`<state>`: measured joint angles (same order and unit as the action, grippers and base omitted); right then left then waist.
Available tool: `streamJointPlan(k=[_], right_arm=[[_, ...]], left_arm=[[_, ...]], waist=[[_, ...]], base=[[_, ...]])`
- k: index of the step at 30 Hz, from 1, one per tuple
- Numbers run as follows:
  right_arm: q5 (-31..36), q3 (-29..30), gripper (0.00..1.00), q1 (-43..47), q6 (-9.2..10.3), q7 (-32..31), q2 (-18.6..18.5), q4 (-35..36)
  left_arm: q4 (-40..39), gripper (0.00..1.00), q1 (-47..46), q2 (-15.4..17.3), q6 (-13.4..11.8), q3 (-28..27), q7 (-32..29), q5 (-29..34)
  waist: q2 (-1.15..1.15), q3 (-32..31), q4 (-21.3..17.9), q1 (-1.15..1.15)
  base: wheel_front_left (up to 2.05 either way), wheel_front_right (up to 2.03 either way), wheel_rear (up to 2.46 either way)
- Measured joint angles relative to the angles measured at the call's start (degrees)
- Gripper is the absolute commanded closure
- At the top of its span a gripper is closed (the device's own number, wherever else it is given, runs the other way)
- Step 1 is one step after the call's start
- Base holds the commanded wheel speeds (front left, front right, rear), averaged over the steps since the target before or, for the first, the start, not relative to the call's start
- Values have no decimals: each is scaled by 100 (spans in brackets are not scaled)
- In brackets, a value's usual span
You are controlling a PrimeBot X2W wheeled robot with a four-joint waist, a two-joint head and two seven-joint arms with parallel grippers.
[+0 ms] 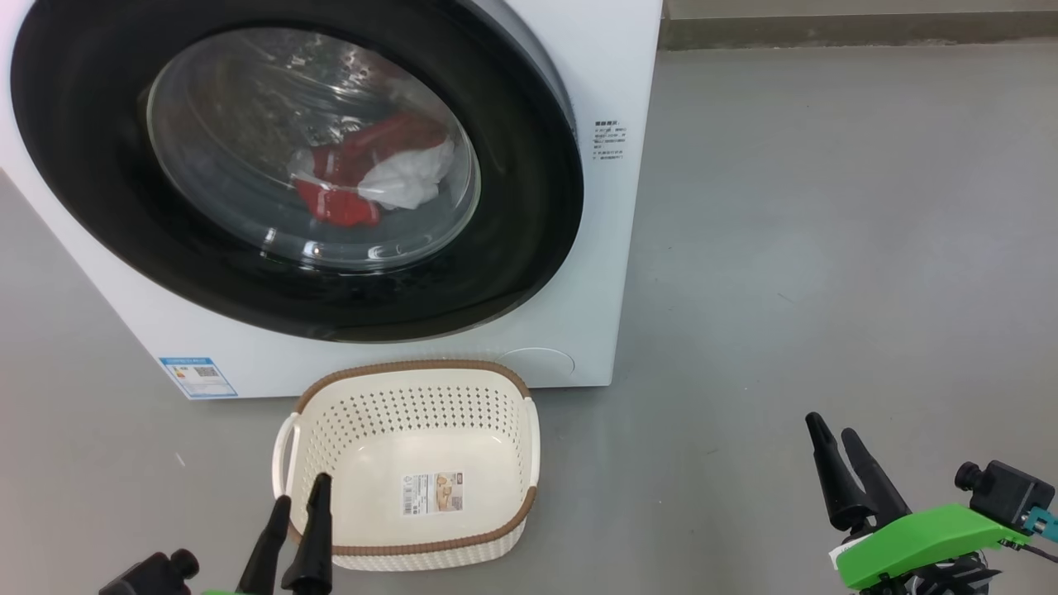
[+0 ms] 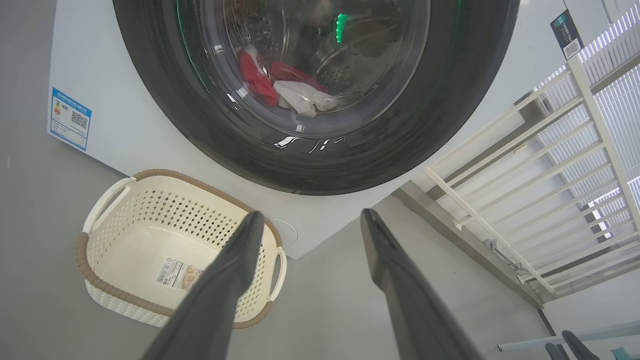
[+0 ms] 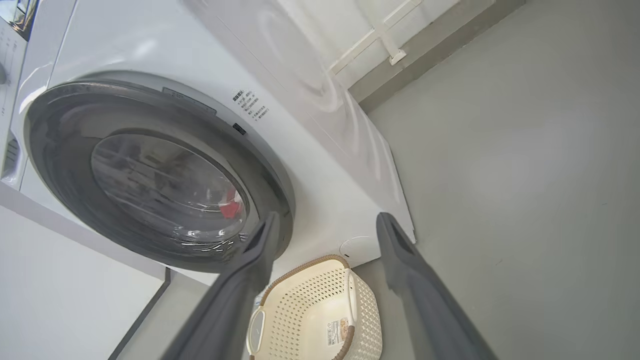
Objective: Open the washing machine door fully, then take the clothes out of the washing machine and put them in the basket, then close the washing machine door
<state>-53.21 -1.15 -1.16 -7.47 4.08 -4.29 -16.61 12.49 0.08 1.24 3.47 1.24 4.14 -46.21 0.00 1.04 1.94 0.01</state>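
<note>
The washing machine (image 1: pixel 616 248) is a white box on a grey floor. Its door (image 1: pixel 91 190), with a wide black rim and a glass bowl, lies against the front; I cannot tell whether it is latched. Red and white clothes (image 1: pixel 364 169) show through the glass, also in the left wrist view (image 2: pixel 295 92) and the right wrist view (image 3: pixel 231 207). The cream basket (image 1: pixel 413 366) stands with nothing in it just before the machine. My left gripper (image 1: pixel 302 489) is open over the basket's near left rim. My right gripper (image 1: pixel 831 426) is open over bare floor, well right of the basket.
A blue label (image 1: pixel 198 376) sits low on the machine's front. A white slatted railing (image 2: pixel 540 150) and a grey baseboard (image 1: pixel 826 29) lie beyond the machine's right side. Open grey floor (image 1: pixel 826 248) spreads to the right.
</note>
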Motion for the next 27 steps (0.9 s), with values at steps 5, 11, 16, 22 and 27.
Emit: streamJointPlan(k=[5,11,16,22,27], right_arm=[[297,-74,0,4,0,82,-41,21],[615,-66,0,73,0,193,-58,85],[872,19,0,138,0,257,-55,114],[1241,25,0,226,0,358,-54,159],[1527,24,0,226,0,457,-54,186]], left_arm=[[-74,0,7,4,-48,43,71,347],[-131,0,10,12,-65,76,181,770],[-167,0,13,19,-101,96,259,1113],[-223,0,54,24,-101,124,360,1512],[-247,0,122,41,-101,157,441,1868]], waist=[[0,4,5,0],[0,18,13,0],[0,25,23,0],[0,29,23,0],[0,31,25,0]], base=[[0,0,0],[0,0,0],[0,0,0],[0,0,0],[0,0,0]])
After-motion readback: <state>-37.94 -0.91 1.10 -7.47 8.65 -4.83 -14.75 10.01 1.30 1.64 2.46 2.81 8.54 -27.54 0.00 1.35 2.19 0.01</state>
